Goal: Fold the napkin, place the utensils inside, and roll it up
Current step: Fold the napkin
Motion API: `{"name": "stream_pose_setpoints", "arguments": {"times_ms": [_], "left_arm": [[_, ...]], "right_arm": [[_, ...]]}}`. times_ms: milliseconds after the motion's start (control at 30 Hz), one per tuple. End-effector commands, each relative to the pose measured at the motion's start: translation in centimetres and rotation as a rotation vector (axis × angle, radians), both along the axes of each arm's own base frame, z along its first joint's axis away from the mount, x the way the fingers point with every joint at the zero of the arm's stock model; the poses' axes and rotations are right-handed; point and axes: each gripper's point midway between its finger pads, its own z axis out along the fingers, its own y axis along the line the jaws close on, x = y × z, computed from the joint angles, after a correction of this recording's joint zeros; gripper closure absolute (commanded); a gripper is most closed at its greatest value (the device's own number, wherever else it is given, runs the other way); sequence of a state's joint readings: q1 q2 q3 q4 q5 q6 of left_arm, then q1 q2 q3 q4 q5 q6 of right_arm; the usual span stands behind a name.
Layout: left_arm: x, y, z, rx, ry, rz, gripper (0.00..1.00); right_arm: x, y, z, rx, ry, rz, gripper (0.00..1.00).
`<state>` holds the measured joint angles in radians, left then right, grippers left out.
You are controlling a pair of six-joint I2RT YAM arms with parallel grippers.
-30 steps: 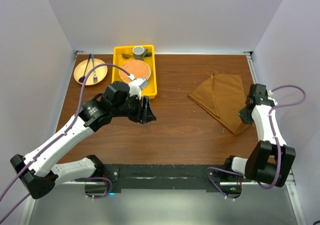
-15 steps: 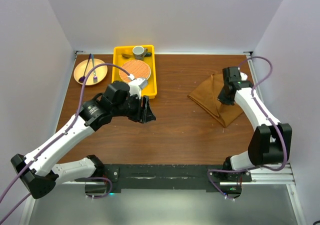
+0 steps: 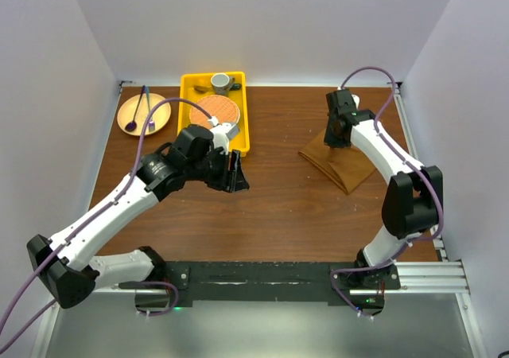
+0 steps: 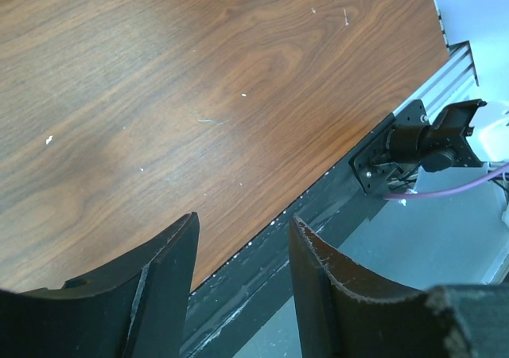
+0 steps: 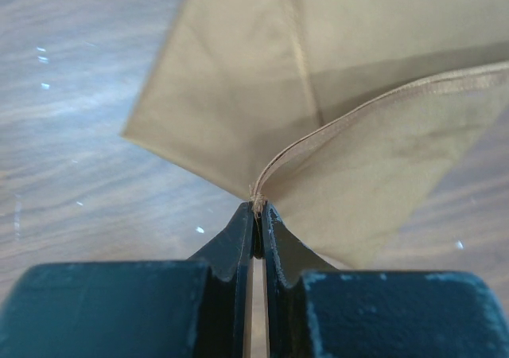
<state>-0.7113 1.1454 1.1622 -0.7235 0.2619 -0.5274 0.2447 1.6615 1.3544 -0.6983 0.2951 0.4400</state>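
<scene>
Step in hand: folding the napkin (image 3: 338, 165). By my judgement the utensil and rolling steps are not yet begun.
Position of napkin: right of centre in the overhead view, on the table (image 3: 278, 207). It lies partly doubled as a wedge, with one corner raised off the wood.
State of right claw (image 5: 257, 208): clamped together on the hem of that raised corner, with cloth pinched between the tips. It hangs over the upper left part of the cloth.
State of left claw (image 4: 242, 223): jaws apart with nothing between them. It hovers above bare wood left of centre, just below the yellow tray (image 3: 246, 111).
Utensils: the cream spoon cannot be picked out from where I stand.
Next move calls for: carrying the pinched corner across to the opposite edge, low and taut. Release should then leave the layers flat and square.
Risk noted: the hold is thin and right at the hem, so the cloth may slip or drag the lower layer.
</scene>
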Motion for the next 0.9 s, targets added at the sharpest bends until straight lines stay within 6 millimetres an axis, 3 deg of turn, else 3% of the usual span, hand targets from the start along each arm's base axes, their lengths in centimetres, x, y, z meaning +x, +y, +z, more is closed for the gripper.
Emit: {"name": "stream_pose_setpoints", "arguments": {"times_ms": [0, 500, 867], "left_arm": [[1.1, -0.3, 1.8, -0.022, -0.053, -0.014, 0.46], [2.4, -0.3, 1.5, -0.008, -0.045, 0.002, 0.46], [2.9, -0.1, 1.5, -0.003, -0.047, 0.012, 0.46]], "right_arm": [[2.6, 1.8, 1.0, 0.007, -0.050, 0.078, 0.98], [4.9, 4.4, -1.4, 0.014, -0.010, 0.163, 0.96], [5.2, 4.8, -3.8, 0.010, 0.036, 0.181, 0.91]]}}
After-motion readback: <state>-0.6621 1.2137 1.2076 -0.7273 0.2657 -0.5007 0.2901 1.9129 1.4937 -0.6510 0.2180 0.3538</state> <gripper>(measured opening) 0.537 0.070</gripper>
